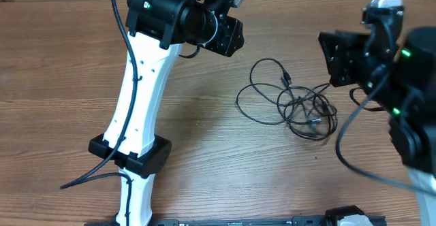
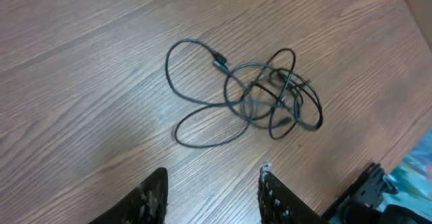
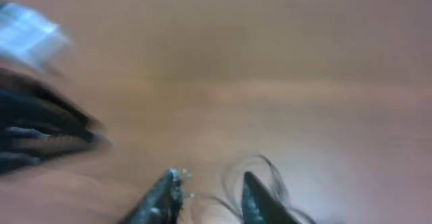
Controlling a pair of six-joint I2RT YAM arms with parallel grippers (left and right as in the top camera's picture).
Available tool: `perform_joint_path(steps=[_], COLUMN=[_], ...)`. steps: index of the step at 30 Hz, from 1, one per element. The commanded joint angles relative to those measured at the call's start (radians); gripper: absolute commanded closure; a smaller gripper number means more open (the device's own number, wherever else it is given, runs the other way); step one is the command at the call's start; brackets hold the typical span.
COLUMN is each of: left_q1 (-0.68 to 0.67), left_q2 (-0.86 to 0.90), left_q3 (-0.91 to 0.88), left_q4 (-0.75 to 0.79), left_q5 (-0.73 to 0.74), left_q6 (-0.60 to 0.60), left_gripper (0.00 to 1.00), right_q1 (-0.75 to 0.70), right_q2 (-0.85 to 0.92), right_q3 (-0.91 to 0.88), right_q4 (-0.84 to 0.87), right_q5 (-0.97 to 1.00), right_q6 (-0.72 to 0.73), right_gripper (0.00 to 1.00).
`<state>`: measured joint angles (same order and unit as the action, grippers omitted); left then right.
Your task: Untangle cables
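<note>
The cables (image 1: 293, 100) lie as one tangle of thin black loops on the wooden table, right of centre. In the left wrist view the cables (image 2: 250, 96) show a big loop on the left and a knotted bunch on the right, with a small plug end on top. My left gripper (image 2: 212, 183) is open and empty, held above bare table short of the tangle. My right gripper (image 3: 209, 190) is open and empty; the view is blurred, and cable loops (image 3: 260, 173) show faintly behind its fingers. In the overhead view the right arm's head (image 1: 354, 52) hangs just right of the tangle.
The left arm's white link (image 1: 139, 97) slants across the left half of the table, with a thick black wire along it. The table's right edge shows at the right in the left wrist view (image 2: 412, 21). A black rail (image 1: 272, 220) runs along the front edge.
</note>
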<state>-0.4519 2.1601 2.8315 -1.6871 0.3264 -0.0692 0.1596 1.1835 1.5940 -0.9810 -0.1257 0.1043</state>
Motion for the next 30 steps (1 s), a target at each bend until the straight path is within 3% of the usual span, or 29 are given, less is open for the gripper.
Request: perform_joint_path(steps=[1,3,6,12,19,22,24,26,27,28,30], left_q1=[0.003,0.006,0.015,0.033,0.033,0.033,0.035,0.055,0.068,0.085,0.107], left_q2=[0.002,0.001,-0.01,-0.045,-0.225,-0.338,-0.431,-0.523,-0.554,-0.587,-0.624], left_q3=[0.002,0.002,0.002,-0.018,-0.429,-0.622,-0.771,-0.901,-0.947,-1.0,-1.079], left_q4=[-0.002,-0.003,-0.003,-0.003,-0.003,-0.003,-0.003,-0.003,-0.003,0.003,0.037], left_q5=[-0.133,-0.193,-0.253,-0.319,-0.433,-0.442,-0.502,-0.562,-0.571,-0.569,-0.552], left_q6=[-0.04,-0.052,-0.08,-0.13,-0.191,-0.235,-0.331,-0.517,-0.614,-0.716,-0.785], left_gripper=[0.56,0.57,0.56,0.44,0.45,0.44,0.45,0.43,0.4,0.29,0.19], right_q1=[0.002,0.002,0.002,0.002,0.002,0.002,0.002,0.002,0.002,0.002,0.003], right_q2=[0.101,0.188,0.289,0.433,0.463,0.463,0.463,0.463,0.463,0.463,0.463], right_q3=[0.003,0.003,0.003,0.002,-0.007,-0.022,-0.052,-0.113,-0.14,-0.195,-0.287], right_q4=[-0.094,-0.16,-0.243,-0.342,-0.374,-0.359,-0.34,-0.31,-0.293,-0.253,-0.181], right_q5=[0.146,0.12,0.076,-0.045,-0.04,-0.04,-0.033,-0.034,-0.034,-0.034,-0.04], right_q6=[0.0,0.0,-0.015,-0.158,-0.162,-0.163,-0.162,-0.162,-0.162,-0.162,-0.161], right_gripper=[0.63,0.48,0.35,0.32,0.27,0.2,0.17,0.16,0.17,0.17,0.23])
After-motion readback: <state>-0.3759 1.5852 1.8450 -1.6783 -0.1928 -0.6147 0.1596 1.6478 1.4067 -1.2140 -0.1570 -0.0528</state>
